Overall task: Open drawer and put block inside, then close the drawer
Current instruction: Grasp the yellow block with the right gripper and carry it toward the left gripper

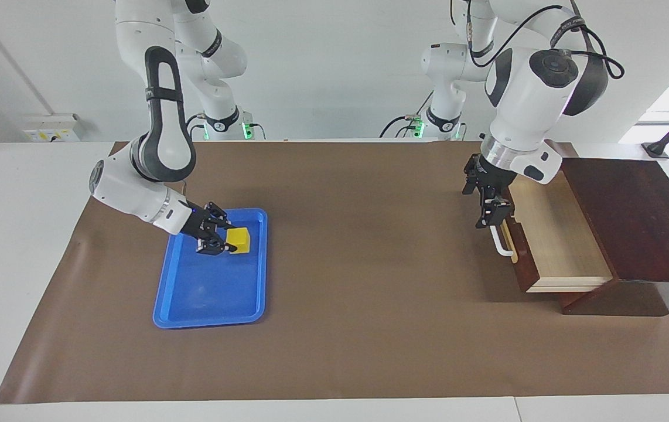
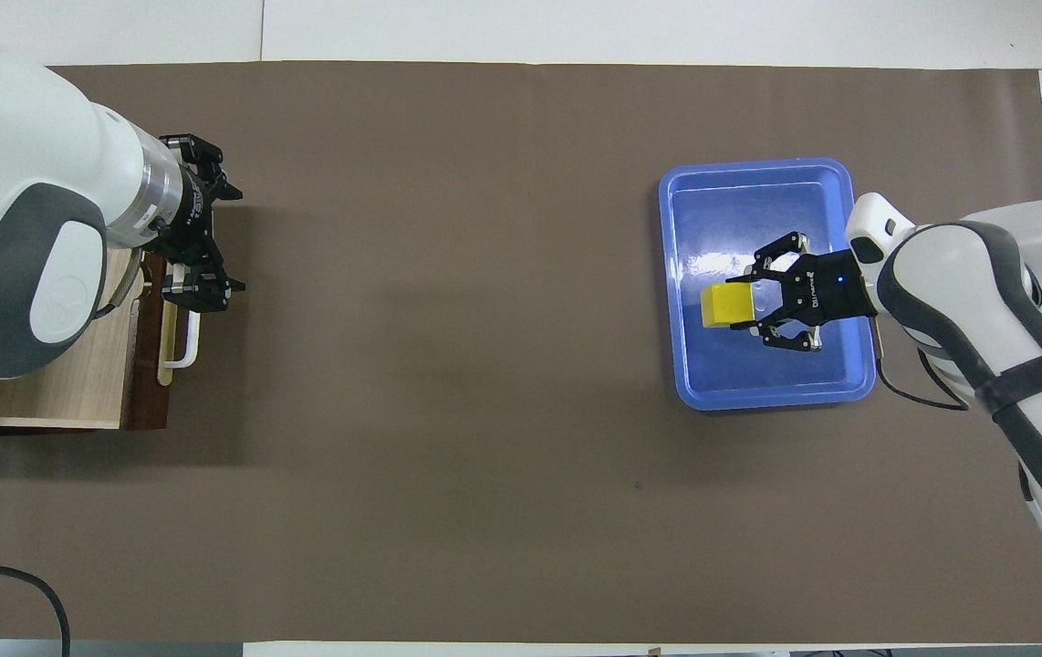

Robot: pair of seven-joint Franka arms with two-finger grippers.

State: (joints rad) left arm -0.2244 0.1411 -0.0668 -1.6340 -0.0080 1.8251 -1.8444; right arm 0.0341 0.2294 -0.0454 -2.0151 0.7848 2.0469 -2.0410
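Observation:
The yellow block [image 1: 241,238] [image 2: 724,306] is between the fingers of my right gripper [image 1: 232,238] [image 2: 738,304], which is shut on it and holds it just above the floor of the blue tray [image 1: 211,296] [image 2: 758,187]. The drawer [image 1: 554,237] [image 2: 51,370] stands pulled out of its dark wooden box [image 1: 633,217], and its pale interior shows nothing in it. My left gripper [image 1: 481,204] [image 2: 231,239] is open. It hangs over the end of the white handle [image 1: 502,243] [image 2: 190,339] farther from the robots, without gripping it.
A brown mat [image 1: 369,281] covers the table. The tray lies toward the right arm's end and the box toward the left arm's end. A wide bare stretch of mat lies between them. A black cable [image 2: 19,584] curls at the mat's corner near the left arm.

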